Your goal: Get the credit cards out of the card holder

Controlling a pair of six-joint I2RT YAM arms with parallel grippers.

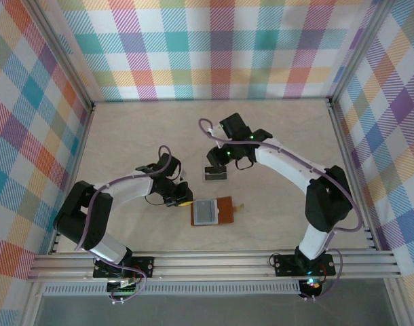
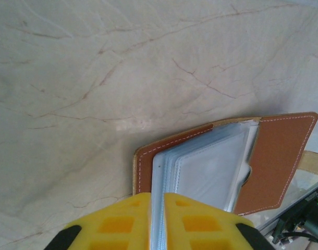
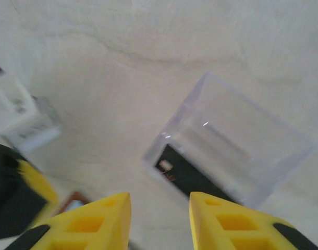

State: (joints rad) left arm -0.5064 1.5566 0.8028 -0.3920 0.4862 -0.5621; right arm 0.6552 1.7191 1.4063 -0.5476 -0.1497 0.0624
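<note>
The card holder (image 1: 224,210) lies open on the table, brown leather with grey clear sleeves (image 2: 206,172) inside. My left gripper (image 1: 184,199) is at its left edge, and in the left wrist view the gripper (image 2: 157,219) is shut on the edge of the sleeve stack. A clear plastic box with a dark card inside stands on the table behind the holder. My right gripper (image 1: 217,166) hovers well above the table near it. In the right wrist view that gripper (image 3: 160,219) stands open with nothing between its fingers, and the box (image 3: 237,146) lies beyond the tips.
The marble-patterned table (image 1: 139,136) is walled by checked panels with metal posts. A metal rail (image 1: 214,261) runs along the near edge by the arm bases. The left arm's yellow finger (image 3: 36,182) shows at the left of the right wrist view.
</note>
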